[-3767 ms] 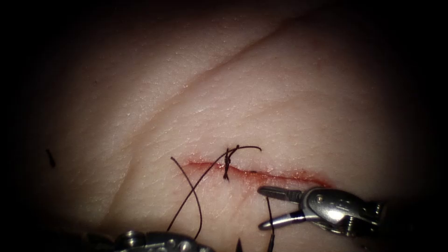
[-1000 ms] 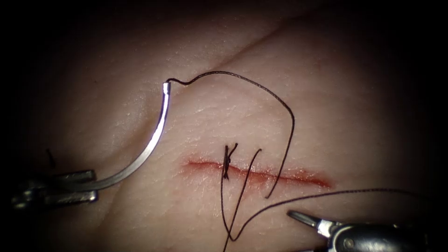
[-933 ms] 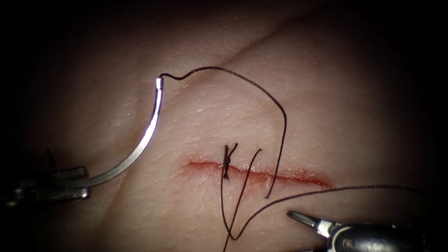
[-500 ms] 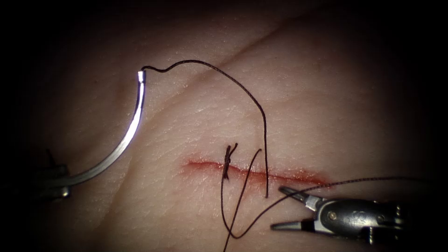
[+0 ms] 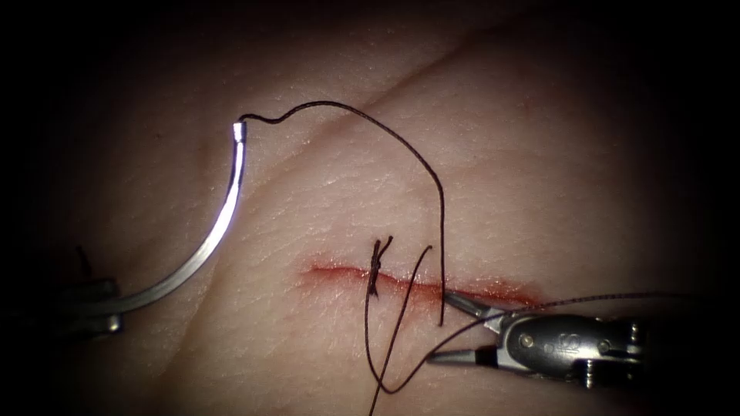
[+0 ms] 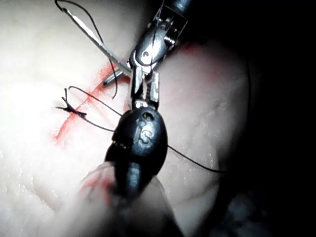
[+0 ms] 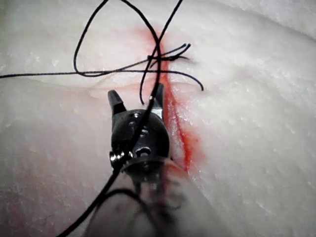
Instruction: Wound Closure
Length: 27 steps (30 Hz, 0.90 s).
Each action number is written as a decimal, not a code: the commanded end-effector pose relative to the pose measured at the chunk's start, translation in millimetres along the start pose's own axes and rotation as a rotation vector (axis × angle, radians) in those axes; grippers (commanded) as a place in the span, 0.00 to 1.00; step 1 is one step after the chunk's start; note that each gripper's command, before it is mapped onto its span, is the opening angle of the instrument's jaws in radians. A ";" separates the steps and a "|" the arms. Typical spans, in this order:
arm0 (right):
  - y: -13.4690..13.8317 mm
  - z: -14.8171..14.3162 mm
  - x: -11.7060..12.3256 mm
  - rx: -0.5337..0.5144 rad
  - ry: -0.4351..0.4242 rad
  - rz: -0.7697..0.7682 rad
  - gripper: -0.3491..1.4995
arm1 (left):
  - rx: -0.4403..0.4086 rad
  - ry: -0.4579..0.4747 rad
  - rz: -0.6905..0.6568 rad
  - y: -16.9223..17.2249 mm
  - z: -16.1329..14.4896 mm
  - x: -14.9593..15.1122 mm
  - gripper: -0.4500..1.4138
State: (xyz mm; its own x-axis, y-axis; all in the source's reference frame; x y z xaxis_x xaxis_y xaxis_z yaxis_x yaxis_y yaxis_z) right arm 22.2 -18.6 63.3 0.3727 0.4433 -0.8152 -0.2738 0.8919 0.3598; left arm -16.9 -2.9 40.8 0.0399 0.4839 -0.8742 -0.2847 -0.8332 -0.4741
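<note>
At 9 o'clock of the cut [image 5: 420, 286], left tool [image 5: 100, 306] clamped the needle [image 5: 206, 245] free of tissue [image 5: 539, 177]; right tool [image 5: 455, 330] gaped, empty, by the thread [image 5: 442, 231].

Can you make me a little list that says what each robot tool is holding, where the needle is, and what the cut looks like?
Left tool: jaws shut on the needle, near its pointed end.
Needle: left of the cut, out of the tissue, curving up to where the thread joins.
Right tool: jaws open, holding nothing, tips at the cut's right part.
Thread: arcs from the needle's end down to the cut.
Cut: one knot tied across it, red fluid along its edges.
Tissue: pale, creased.
</note>
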 end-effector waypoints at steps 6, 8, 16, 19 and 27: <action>-1.6 0.6 -0.8 0.047 -0.007 -0.015 0.00 | -0.003 0.000 0.002 0.5 0.1 -0.8 0.00; -1.9 0.1 -0.9 0.056 -0.011 -0.013 0.00 | -0.004 0.000 0.003 0.6 0.1 -0.8 0.00; -4.7 -2.3 0.5 0.077 -0.012 -0.005 0.00 | -0.010 0.005 0.005 0.9 0.1 -1.0 0.00; -6.7 -3.3 1.8 0.091 -0.009 -0.007 0.00 | -0.011 0.007 0.011 1.3 0.1 -1.4 0.00; -13.8 -5.9 5.9 0.144 -0.013 -0.028 0.00 | -0.014 0.014 0.025 2.7 -0.1 -2.3 0.00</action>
State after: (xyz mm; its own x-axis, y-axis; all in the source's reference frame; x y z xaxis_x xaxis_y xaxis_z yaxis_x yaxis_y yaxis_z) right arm 22.3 -27.7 50.9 0.3922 0.4162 -0.8204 -0.1359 0.9082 0.3958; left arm -17.2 -5.8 41.0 0.0471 0.4575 -0.8879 -0.2728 -0.8492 -0.4521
